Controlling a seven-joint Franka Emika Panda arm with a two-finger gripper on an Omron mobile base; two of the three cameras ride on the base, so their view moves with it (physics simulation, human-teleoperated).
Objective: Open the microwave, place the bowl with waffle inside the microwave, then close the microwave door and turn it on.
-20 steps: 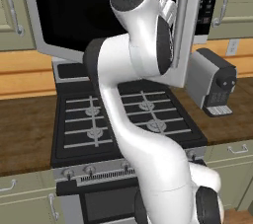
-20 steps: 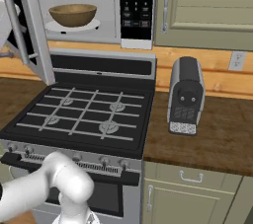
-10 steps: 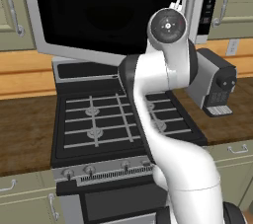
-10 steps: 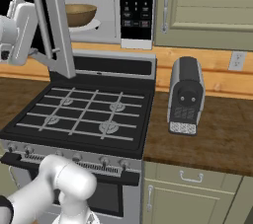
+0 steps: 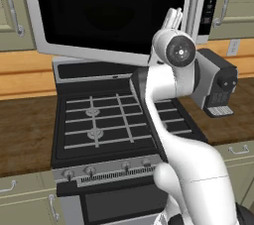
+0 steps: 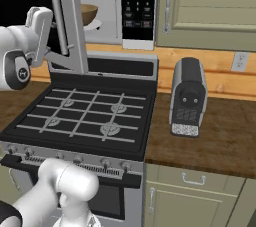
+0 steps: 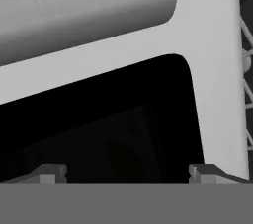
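The microwave [image 6: 107,8] sits above the stove [image 6: 85,116]. Its big, stiff door [image 5: 106,13] is swung partway open; push its flat frame near the handle [image 7: 84,8]. The bowl [image 6: 89,14] sits inside. The gripper [image 7: 127,172] is spread wide, holding nothing.

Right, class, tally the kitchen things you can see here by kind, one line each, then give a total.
Silver-framed microwave: 1
Black-topped gas stove: 1
Round brown wooden bowl: 1
Dark grey countertop appliance with a rounded top: 1
Wall sockets: 1
Total: 5
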